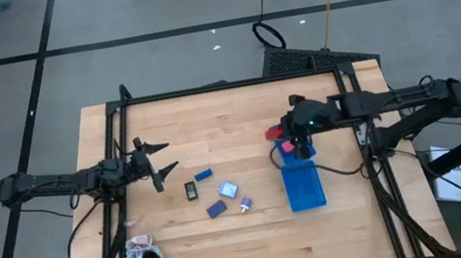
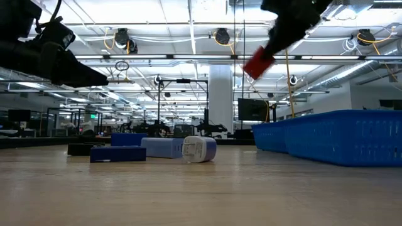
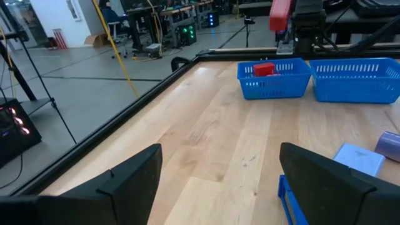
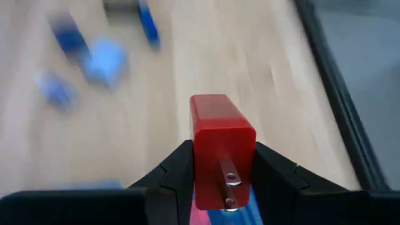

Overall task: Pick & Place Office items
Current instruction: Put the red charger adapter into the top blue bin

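The right gripper [image 4: 215, 181] pinches a red block [image 4: 220, 147] above the blue tray [image 1: 304, 187]; the left gripper [image 1: 161, 159] is spread wide.

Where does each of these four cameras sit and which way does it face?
High: overhead, looking down on table, both arms.
Low: table height, facing the room; right pincer lifts the red block.
Left wrist: behind the open left pincer, facing the blue tray.
Right wrist: behind the right pincer, looking down at the table.
Shared: the red block shows in low and right wrist.
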You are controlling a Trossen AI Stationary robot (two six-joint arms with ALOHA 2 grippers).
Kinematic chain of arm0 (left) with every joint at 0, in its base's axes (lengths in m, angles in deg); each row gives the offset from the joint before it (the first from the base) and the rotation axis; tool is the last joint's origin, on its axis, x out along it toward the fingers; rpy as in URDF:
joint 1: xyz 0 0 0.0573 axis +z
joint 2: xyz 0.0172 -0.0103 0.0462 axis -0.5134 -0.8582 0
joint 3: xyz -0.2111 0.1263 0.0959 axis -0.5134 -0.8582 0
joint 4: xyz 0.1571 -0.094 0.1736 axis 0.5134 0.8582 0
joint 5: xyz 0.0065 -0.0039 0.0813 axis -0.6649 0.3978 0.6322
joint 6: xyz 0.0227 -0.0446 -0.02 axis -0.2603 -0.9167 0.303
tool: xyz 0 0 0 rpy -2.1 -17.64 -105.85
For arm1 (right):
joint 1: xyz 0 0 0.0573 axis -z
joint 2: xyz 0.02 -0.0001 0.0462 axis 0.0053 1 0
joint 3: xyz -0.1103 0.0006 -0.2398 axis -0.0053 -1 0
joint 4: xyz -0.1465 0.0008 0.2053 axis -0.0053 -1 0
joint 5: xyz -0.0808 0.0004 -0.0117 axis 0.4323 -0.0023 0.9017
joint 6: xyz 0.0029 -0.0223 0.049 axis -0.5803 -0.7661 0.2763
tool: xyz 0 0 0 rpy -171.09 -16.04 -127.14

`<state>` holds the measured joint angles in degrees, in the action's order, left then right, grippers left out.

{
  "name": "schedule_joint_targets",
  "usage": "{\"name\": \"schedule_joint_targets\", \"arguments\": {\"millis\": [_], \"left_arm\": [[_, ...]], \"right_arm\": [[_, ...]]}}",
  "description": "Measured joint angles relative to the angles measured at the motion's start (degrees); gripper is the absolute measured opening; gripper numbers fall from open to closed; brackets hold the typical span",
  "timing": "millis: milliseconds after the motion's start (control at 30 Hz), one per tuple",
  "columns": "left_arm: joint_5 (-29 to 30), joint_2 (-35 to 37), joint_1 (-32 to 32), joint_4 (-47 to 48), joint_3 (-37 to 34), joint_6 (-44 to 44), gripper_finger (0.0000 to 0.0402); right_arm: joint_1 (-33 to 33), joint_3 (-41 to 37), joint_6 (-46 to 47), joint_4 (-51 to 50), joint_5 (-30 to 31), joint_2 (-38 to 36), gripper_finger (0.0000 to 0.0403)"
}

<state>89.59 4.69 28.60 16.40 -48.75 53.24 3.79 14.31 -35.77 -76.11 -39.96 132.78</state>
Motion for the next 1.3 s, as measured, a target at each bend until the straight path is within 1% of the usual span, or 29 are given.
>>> {"name": "schedule_joint_targets", "arguments": {"millis": [67,200,333,500,633,767,933,1133,1300], "left_arm": [[-0.02,0.00,0.00,0.01,0.00,0.02,0.0328],[-0.01,0.00,0.00,0.00,0.00,0.01,0.0323],[-0.01,0.00,0.00,0.00,0.02,0.02,0.0314],[0.00,0.00,0.00,0.00,0.04,-0.06,0.0306],[0.00,0.00,0.00,0.00,0.04,-0.13,0.0303],[-0.02,0.00,0.00,0.00,0.04,-0.17,0.0310],[-0.02,0.00,-0.02,0.00,0.04,-0.16,0.0320],[-0.02,0.00,-0.02,0.00,0.06,-0.17,0.0328],[-0.02,0.00,-0.02,0.00,0.07,-0.15,0.0321]], "right_arm": [[1.66,2.73,-2.57,-6.74,1.82,2.15,0.0115],[5.50,5.15,-9.92,-11.95,1.80,5.52,0.0115],[8.19,5.20,-16.29,-13.28,1.61,8.87,0.0115],[9.89,5.20,-19.78,-13.17,1.61,12.19,0.0115],[10.25,5.20,-21.40,-13.45,1.45,14.21,0.0115],[10.25,5.20,-22.97,-14.31,1.34,15.71,0.0115],[10.58,5.17,-23.03,-15.53,-1.27,17.29,0.0115],[10.58,5.20,-23.05,-15.39,-1.41,17.53,0.0115],[10.92,5.20,-23.74,-15.18,-0.50,17.55,0.0115]]}}
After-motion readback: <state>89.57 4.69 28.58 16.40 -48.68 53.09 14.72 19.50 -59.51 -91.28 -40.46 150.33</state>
